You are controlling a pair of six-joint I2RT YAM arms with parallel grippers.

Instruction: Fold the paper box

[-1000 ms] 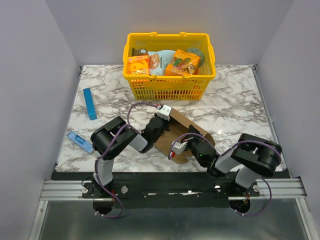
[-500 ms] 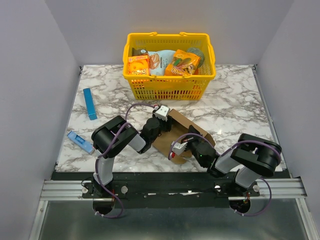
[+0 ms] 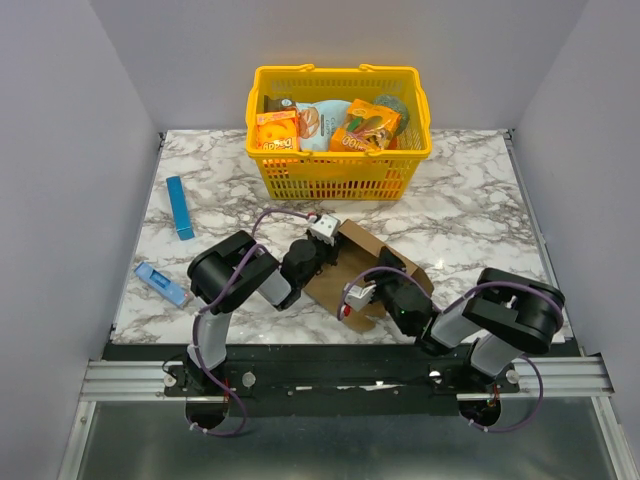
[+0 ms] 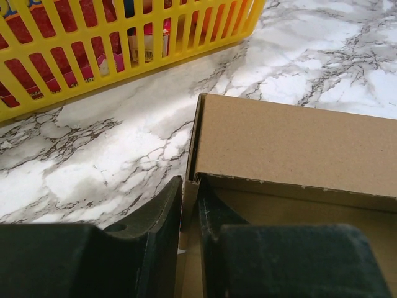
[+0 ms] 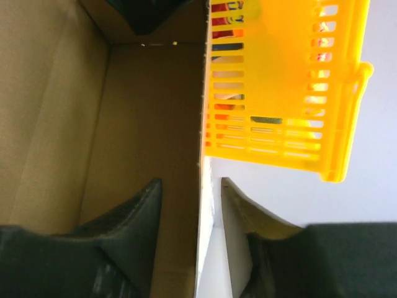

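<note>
Standing open: plain brown paper box (image 3: 362, 250), walls raised.

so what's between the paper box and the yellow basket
Just bare marble table separates paper box from basket; top external and left wrist views show it.

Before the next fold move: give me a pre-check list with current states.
1. Hold of left gripper on paper box wall: ok, clamped.
2. Hold of right gripper on its wall: not ok, the fingers straddle it with gaps on both sides.
3. Far wall raised: ok.
4. yellow basket apart from the box: ok, bare table between.
5. Box top closed: not ok, the inside shows.
6. Box base flat on the table: cannot tell.
</note>
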